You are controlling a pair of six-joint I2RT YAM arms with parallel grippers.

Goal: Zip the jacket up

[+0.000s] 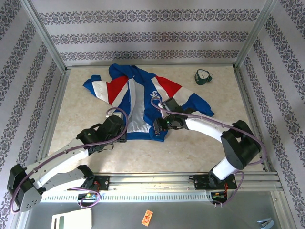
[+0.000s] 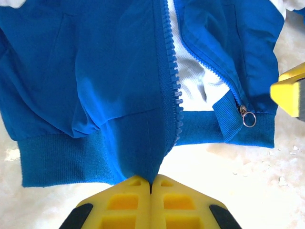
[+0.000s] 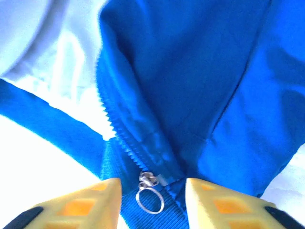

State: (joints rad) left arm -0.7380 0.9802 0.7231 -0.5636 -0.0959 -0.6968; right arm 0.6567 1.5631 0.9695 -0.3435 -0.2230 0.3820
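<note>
The royal-blue jacket [image 1: 143,90] with red and white panels lies front up on the table, its zipper undone and white lining showing. My left gripper [image 1: 124,135] [image 2: 151,182] is shut on the bottom hem of the jacket [image 2: 95,71] right beside the loose row of zipper teeth [image 2: 172,86]. The silver slider with its ring pull [image 2: 248,117] [image 3: 150,198] sits at the hem of the other front panel. My right gripper [image 1: 157,128] [image 3: 152,191] is open, its yellow fingers [image 3: 102,202] either side of the ring pull, above the jacket [image 3: 214,71].
A dark green round object [image 1: 203,76] rests at the back right of the table. Aluminium rails [image 1: 181,181] and patterned walls frame the beige tabletop [image 1: 157,157]. A white device [image 1: 71,220] lies below the front rail.
</note>
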